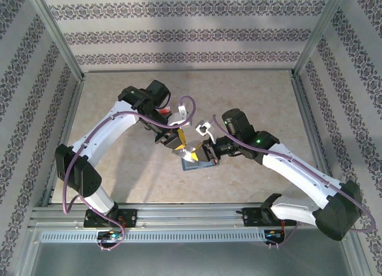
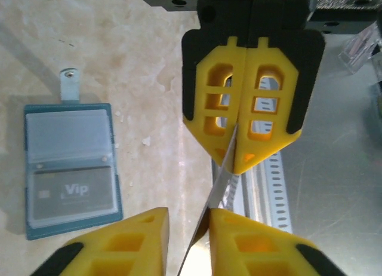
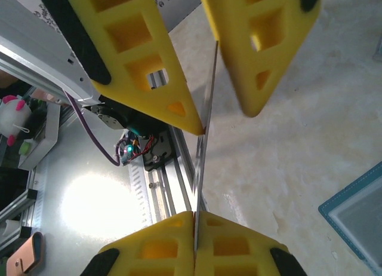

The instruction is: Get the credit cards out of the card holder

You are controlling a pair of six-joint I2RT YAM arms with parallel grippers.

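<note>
Credit card (image 2: pixel 216 189) spans edge-on between the grippers: right gripper (image 2: pixel 234 165) pinches one end, left gripper (image 2: pixel 188 222) brackets the other, jaws slightly apart.

Table (image 1: pixel 256 91): pale beige marbled top, bounded along the lower edge of the top view by a metal rail (image 1: pixel 191 215). Holder (image 2: pixel 68 168): lies flat and open on the table at the left of the left wrist frame, with its snap tab (image 2: pixel 70 85) toward the frame's top. Its lower pocket shows a grey Vip card (image 2: pixel 74 192). A few white specks (image 2: pixel 146 141) lie on the table just right of the holder.
</note>
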